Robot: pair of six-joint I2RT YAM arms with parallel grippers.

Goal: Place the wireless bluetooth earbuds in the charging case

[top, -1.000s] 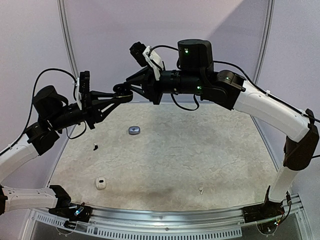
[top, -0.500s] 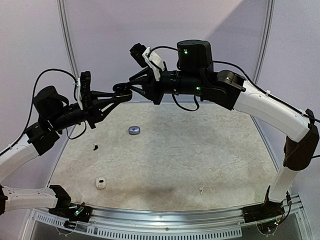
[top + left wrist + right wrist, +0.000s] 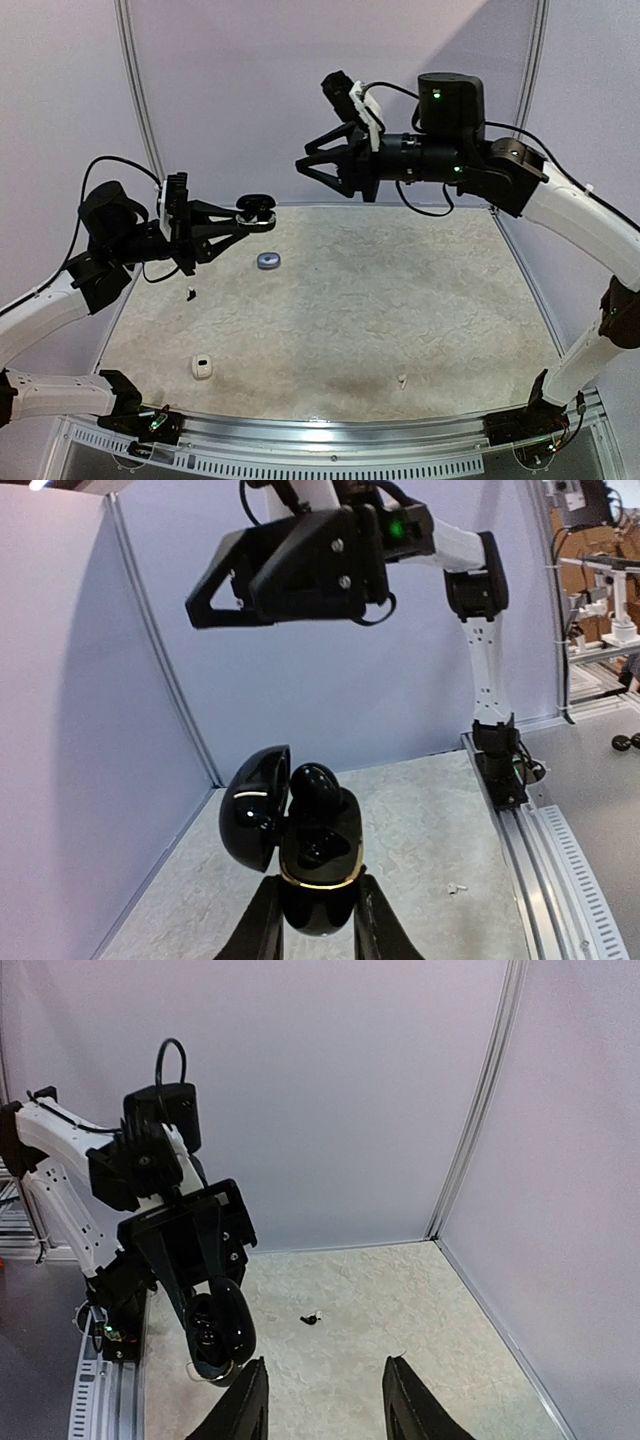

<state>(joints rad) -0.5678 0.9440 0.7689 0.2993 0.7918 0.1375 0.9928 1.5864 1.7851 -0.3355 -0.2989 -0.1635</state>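
**Left jaws clamped on the open case, right jaws apart and empty**

The jaws of the left gripper (image 3: 318,892) are pressed against the two sides of the charging case (image 3: 320,855). They hold it in the air with its lid (image 3: 255,805) swung open. One black earbud (image 3: 315,783) sits in the case. It appears to stand a little proud of its seat, though I cannot tell whether it is fully home.

The right gripper (image 3: 325,1398) hangs well apart from the case, higher and further back. Its fingers are spread and hold nothing.

Down on the table (image 3: 420,300), a loose black bud (image 3: 190,293) lies near the left edge. A grey case (image 3: 267,260), a white case (image 3: 202,367) and a tiny white bud (image 3: 402,380) lie apart from one another.

One bud looks placed, so the step in hand is likely fetching its mate. That calls for the right arm to drop to the loose black bud and take a fine pinch on it while the left arm keeps the case level and open.
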